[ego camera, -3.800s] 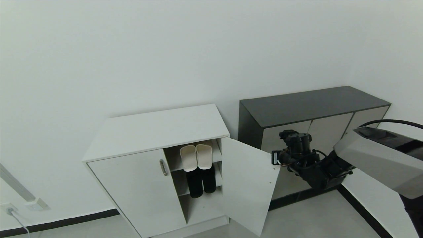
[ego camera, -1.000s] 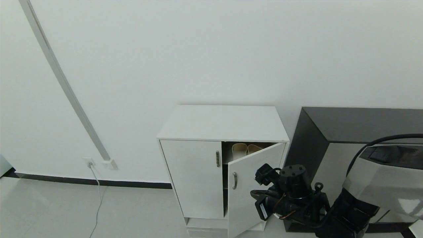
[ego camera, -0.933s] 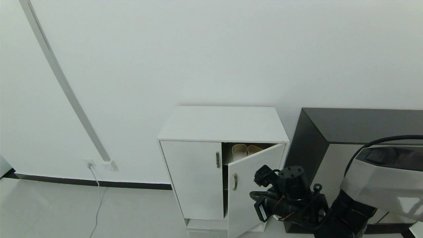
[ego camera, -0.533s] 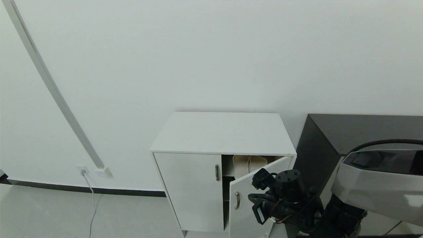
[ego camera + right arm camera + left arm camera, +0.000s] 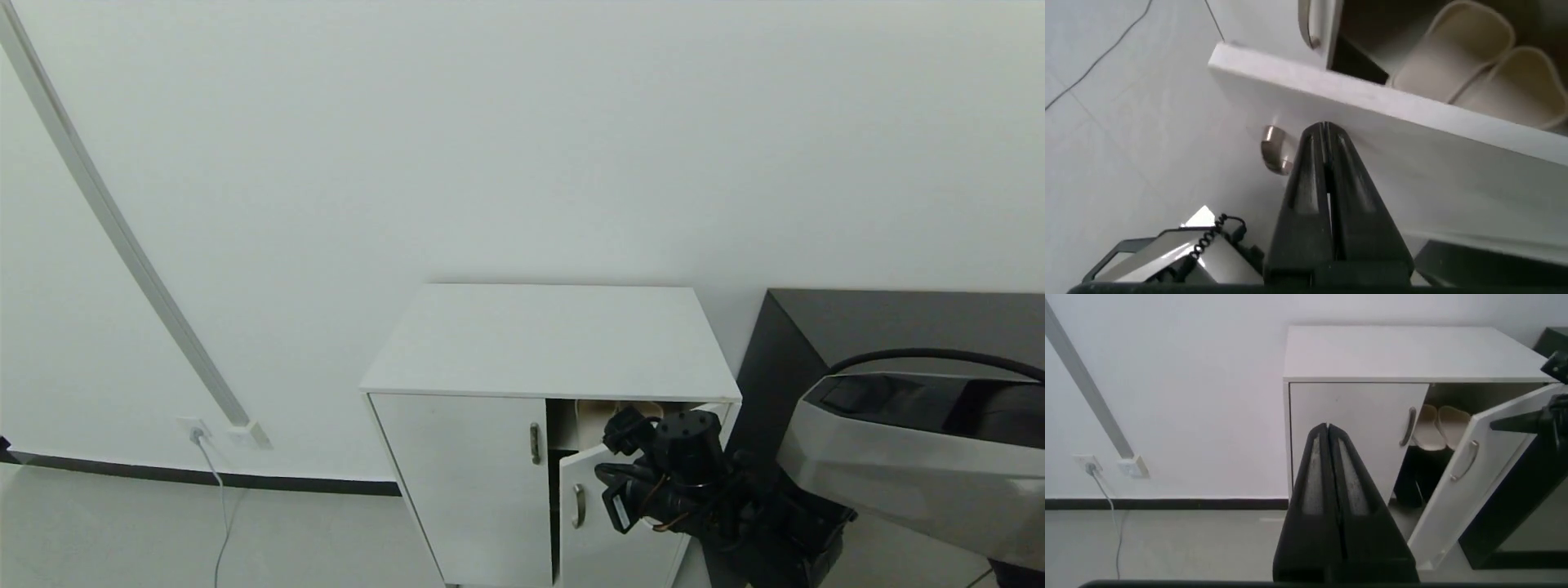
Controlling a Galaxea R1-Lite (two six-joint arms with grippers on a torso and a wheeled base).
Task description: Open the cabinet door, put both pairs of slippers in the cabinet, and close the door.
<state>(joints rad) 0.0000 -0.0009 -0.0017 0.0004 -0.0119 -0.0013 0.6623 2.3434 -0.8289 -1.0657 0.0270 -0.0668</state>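
— where are the slippers sitting?
— the beige slippers (image 5: 1478, 57) are lying on the upper shelf inside the white cabinet (image 5: 551, 343), and a dark pair (image 5: 1417, 469) is showing below them. the right door (image 5: 1490, 469) is hanging partly ajar.
— and the grippers?
— the right gripper (image 5: 1325, 129), clenched on nothing, is pointing its tips at the door's outer face just beside the handle (image 5: 1276, 151). the left gripper (image 5: 1328, 429), clenched too, is hovering well apart from the cabinet. a dark cabinet (image 5: 857, 322) is standing alongside.
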